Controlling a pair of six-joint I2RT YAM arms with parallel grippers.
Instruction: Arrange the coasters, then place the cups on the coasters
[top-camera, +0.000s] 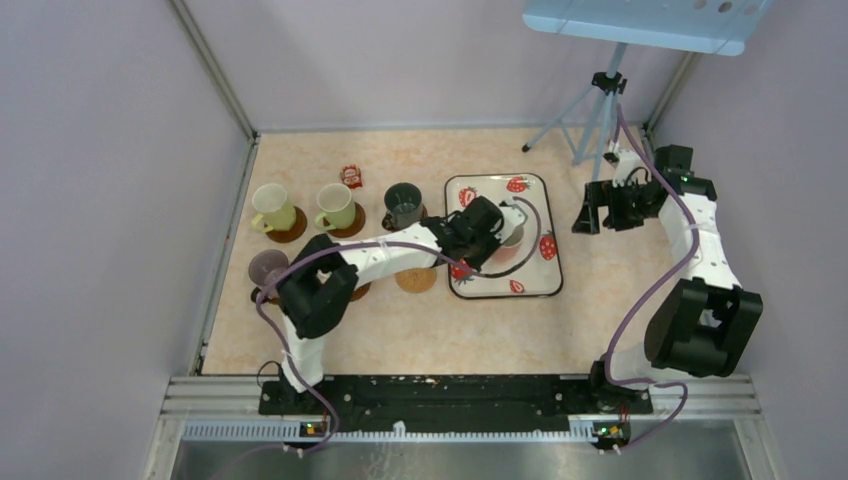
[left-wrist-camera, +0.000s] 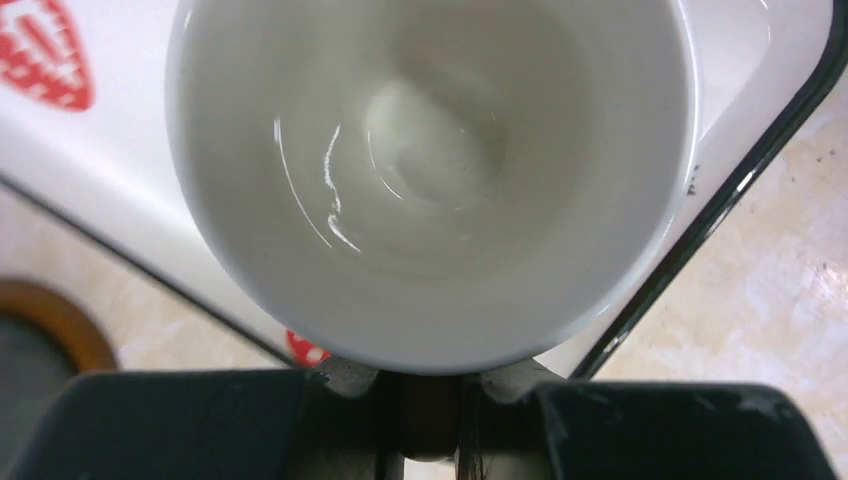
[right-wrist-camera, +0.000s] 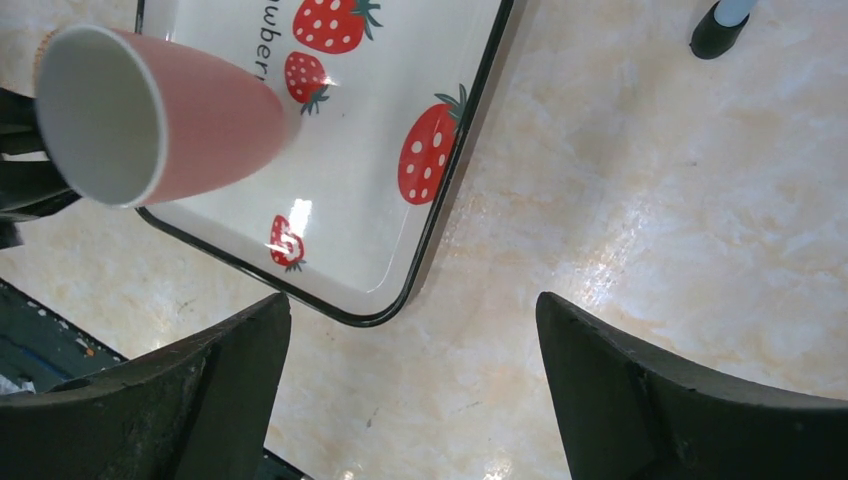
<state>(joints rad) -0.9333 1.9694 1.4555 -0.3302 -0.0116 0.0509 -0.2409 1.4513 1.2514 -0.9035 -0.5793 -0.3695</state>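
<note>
The left gripper (left-wrist-camera: 430, 400) is clamped on the near side of a small pink ceramic mug with a white inside (right-wrist-camera: 200, 125), which is on the white strawberry-print rectangular tray (right-wrist-camera: 345, 250). The step appears to be picking up this cup. Next, it likely needs lifting clear and carrying to the bare round brown coaster (top-camera: 416, 279) just left of the tray. The right gripper (right-wrist-camera: 410, 390) hangs wide open and empty.

Pink cup (right-wrist-camera: 215, 120), white inside; white tray (right-wrist-camera: 350, 200), red strawberry print.
</note>
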